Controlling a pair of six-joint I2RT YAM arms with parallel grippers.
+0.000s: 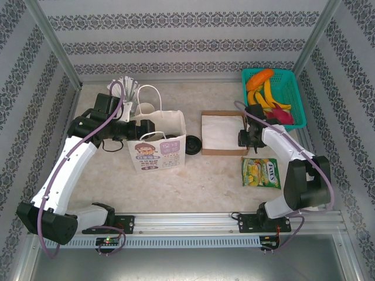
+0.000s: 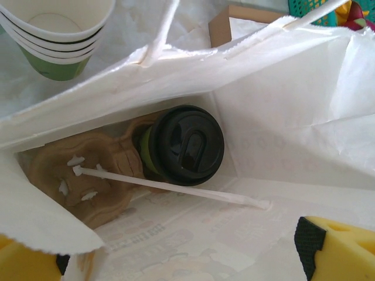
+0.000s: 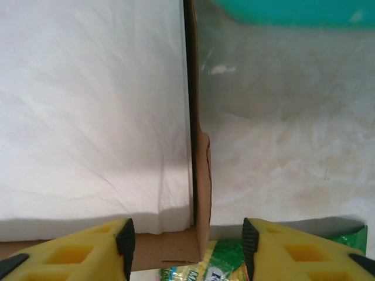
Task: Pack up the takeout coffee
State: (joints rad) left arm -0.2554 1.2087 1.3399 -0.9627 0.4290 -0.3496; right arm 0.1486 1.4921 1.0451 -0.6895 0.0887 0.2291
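Observation:
The takeout coffee (image 2: 183, 145), a dark olive cup with a black lid, stands inside the white paper bag (image 2: 281, 99) in a brown pulp carrier (image 2: 82, 175). A white wrapped stick (image 2: 170, 186) lies across the carrier and the bag floor. My left gripper (image 2: 181, 257) hangs open over the bag's mouth, its yellow fingers (image 2: 337, 249) at the lower corners, holding nothing. From above, the left gripper (image 1: 132, 129) is at the left side of the bag (image 1: 157, 146). My right gripper (image 3: 187, 246) is open, straddling a corner of the cardboard napkin box (image 3: 200, 193).
A stack of cream cups (image 2: 58, 35) stands behind the bag. A black round lid (image 1: 193, 145) lies between the bag and the napkin box (image 1: 222, 133). A green snack packet (image 1: 261, 172) lies in front of the right gripper (image 1: 242, 139). A teal basket (image 1: 274, 96) sits at the back right.

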